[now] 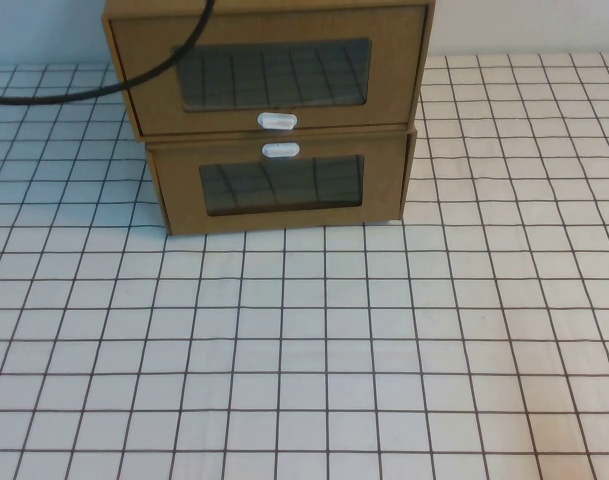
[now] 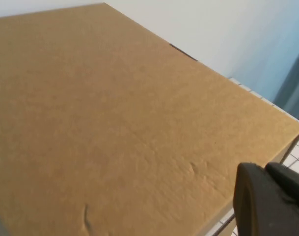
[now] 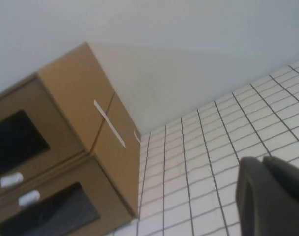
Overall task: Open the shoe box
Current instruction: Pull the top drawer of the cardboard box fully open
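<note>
Gridded cloth [image 1: 384, 350], white wall [image 3: 188, 39], left gripper [image 2: 267, 199] over boxes [image 1: 274, 120], right gripper [image 3: 267, 196] beside

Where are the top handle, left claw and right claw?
top handle [image 1: 277, 121]: high view, its middle.
left claw [image 2: 266, 196]: left wrist view, closed fingertips, above box top [image 2: 115, 123].
right claw [image 3: 264, 196]: right wrist view, closed fingertips, beside the boxes [image 3: 75, 147].
</note>
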{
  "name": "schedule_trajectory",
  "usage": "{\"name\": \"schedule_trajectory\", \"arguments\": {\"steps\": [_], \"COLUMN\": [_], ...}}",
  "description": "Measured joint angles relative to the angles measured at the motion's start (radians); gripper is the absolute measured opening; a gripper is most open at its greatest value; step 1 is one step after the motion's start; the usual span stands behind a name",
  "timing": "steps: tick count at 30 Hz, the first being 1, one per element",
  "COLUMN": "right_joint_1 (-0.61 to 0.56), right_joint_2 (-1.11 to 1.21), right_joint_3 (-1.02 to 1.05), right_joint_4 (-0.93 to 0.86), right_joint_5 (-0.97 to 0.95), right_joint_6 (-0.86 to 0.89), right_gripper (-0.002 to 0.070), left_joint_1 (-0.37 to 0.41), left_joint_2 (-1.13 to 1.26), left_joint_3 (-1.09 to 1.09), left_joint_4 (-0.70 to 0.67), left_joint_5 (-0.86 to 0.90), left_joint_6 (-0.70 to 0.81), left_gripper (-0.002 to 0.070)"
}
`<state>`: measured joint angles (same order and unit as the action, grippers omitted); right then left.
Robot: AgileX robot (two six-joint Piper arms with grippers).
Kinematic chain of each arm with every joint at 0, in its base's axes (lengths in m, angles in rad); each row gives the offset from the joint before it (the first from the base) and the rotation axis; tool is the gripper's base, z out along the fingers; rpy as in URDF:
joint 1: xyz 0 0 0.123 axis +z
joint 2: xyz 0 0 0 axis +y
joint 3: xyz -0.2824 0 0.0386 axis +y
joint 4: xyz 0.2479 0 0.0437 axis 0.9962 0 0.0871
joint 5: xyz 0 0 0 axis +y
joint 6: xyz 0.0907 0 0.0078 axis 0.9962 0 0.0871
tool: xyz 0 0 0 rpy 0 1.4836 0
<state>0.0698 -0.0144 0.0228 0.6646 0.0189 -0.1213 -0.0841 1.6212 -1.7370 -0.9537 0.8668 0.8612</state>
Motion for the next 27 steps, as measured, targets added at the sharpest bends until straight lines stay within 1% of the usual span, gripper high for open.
{"name": "schedule_trajectory", "arguments": {"steps": [3,5,9,13,15,17,22,27], "right_joint_1": [0.000,0.000,0.000,0.000,0.000,0.000,0.000,0.009], "right_joint_2": [0.000,0.000,0.048,0.215,0.309,0.413,0.658,0.900], "right_joint_3": [0.000,-0.005,-0.089,-0.221,-0.296,-0.365,-0.557,-0.780], "right_joint_4": [0.077,0.101,0.110,0.104,0.100,0.098,0.096,0.088], "right_joint_5": [-0.019,0.028,0.187,0.349,0.418,0.486,0.640,0.743], "right_joint_6": [0.000,0.000,0.000,-0.012,-0.054,-0.104,-0.240,-0.329], "right_gripper": [-0.0013,-0.0013,-0.0013,-0.0013,-0.0013,-0.0013,-0.0013,-0.0013], "left_joint_1": [0.000,-0.004,-0.048,-0.135,-0.171,-0.195,-0.200,-0.200], "left_joint_2": [0.089,0.138,0.221,0.280,0.296,0.310,0.334,0.352], "left_joint_3": [-0.111,-0.175,-0.308,-0.408,-0.430,-0.442,-0.442,-0.442], "left_joint_4": [0.015,0.042,0.183,0.367,0.426,0.455,0.498,0.516], "left_joint_5": [0.055,0.076,0.087,0.104,0.106,0.109,0.111,0.095], "left_joint_6": [-0.035,-0.071,-0.158,-0.238,-0.267,-0.278,-0.294,-0.299], "left_gripper": [-0.0002,-0.0002,-0.0002,-0.0002,-0.0002,-0.0002,-0.0002,-0.0002]}}
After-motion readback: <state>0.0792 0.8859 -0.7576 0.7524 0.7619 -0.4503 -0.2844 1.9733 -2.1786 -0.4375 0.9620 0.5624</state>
